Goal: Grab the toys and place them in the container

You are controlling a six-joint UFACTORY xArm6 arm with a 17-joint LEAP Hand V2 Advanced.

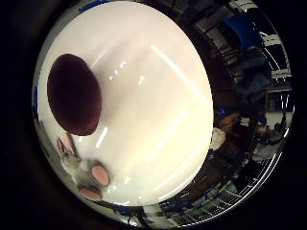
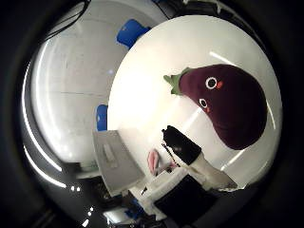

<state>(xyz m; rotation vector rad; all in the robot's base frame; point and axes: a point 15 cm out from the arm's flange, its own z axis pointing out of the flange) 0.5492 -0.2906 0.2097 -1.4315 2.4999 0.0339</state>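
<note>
A dark purple plush eggplant (image 2: 228, 107) with a green stem and a cartoon face lies on the white table (image 1: 153, 96). Close beside it on the table lies a grey plush rabbit (image 1: 81, 170) with pink ears and pink foot pads. A grey container (image 2: 114, 161) with a flat handle stands at the table's edge, near the rabbit's pink ear. My hand (image 2: 190, 175) shows as white and black parts between the container and the eggplant, with one black-tipped finger stretched out straight over the table. It holds nothing and hovers above the toys.
Blue chairs (image 2: 130, 32) stand on the pale floor beside the table. Beyond the table's far edge lies a cluttered room area with shelving and dark furniture (image 1: 249, 86).
</note>
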